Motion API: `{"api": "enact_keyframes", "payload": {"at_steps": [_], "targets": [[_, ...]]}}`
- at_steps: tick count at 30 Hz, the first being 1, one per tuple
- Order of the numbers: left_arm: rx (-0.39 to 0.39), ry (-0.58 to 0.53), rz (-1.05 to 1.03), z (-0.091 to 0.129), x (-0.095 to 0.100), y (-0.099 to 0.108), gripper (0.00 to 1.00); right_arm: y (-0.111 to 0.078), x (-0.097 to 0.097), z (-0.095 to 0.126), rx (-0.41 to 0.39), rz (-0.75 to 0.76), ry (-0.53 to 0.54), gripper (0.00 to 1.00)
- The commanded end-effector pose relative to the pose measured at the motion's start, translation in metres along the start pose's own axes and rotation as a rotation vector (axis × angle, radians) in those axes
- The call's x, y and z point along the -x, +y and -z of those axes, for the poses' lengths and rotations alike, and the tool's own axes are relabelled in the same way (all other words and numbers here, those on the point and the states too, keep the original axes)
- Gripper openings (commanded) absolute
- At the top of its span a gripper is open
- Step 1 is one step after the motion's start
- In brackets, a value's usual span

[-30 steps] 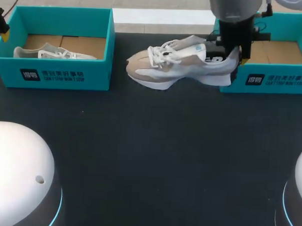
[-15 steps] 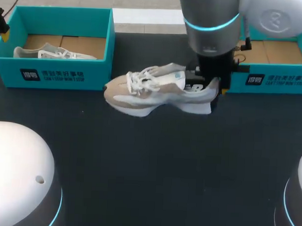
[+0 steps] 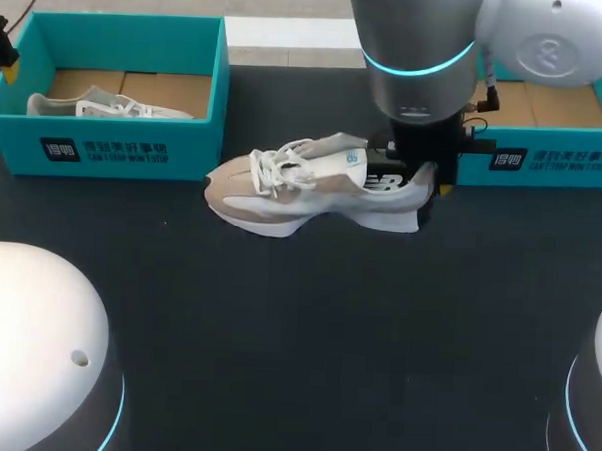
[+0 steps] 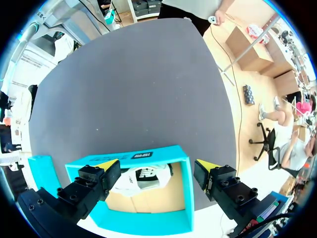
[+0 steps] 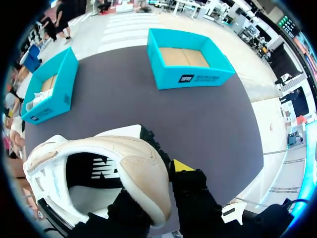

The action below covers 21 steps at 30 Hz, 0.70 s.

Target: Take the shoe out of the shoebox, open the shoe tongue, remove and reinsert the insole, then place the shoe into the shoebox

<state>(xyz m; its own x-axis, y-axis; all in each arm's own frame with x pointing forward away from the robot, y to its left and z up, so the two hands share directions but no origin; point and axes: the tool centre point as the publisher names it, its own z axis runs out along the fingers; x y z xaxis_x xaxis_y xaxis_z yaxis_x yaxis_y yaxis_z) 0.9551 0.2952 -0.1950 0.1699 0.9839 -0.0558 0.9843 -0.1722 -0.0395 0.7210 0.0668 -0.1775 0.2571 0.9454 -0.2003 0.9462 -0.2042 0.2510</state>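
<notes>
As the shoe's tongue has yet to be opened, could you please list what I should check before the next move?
1. The right gripper is shut on the heel of the shoe: ok.
2. The shoe is out of the right shoebox: ok.
3. The table around the shoe is bare: ok.
4. The sole rests on the table: not ok, it hangs above the table.
5. The left gripper is open: ok.
6. The left gripper is near the shoe: not ok, it hangs over the left shoebox.

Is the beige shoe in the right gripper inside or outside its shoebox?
Outside: the shoe is over the table, beside the right shoebox.
</notes>
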Motion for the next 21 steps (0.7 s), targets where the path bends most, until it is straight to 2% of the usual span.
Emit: {"api": "enact_keyframes", "payload": {"at_steps": [1,12,17,21], "targets": [[0.003,0.003,0.0,0.0,0.001,-0.002,1.0,-0.001,-0.002,-0.005,-0.014,-0.002,0.018,0.0],[0.003,0.003,0.0,0.0,0.001,-0.002,1.0,-0.028,-0.01,-0.036,-0.08,0.007,-0.021,0.0],[0.003,0.003,0.0,0.0,0.001,-0.002,1.0,-0.043,-0.018,-0.063,-0.095,-0.02,-0.092,0.0],[0.003,0.003,0.0,0.0,0.001,-0.002,1.0,-0.052,-0.022,-0.084,-0.106,-0.034,-0.084,0.0]]}}
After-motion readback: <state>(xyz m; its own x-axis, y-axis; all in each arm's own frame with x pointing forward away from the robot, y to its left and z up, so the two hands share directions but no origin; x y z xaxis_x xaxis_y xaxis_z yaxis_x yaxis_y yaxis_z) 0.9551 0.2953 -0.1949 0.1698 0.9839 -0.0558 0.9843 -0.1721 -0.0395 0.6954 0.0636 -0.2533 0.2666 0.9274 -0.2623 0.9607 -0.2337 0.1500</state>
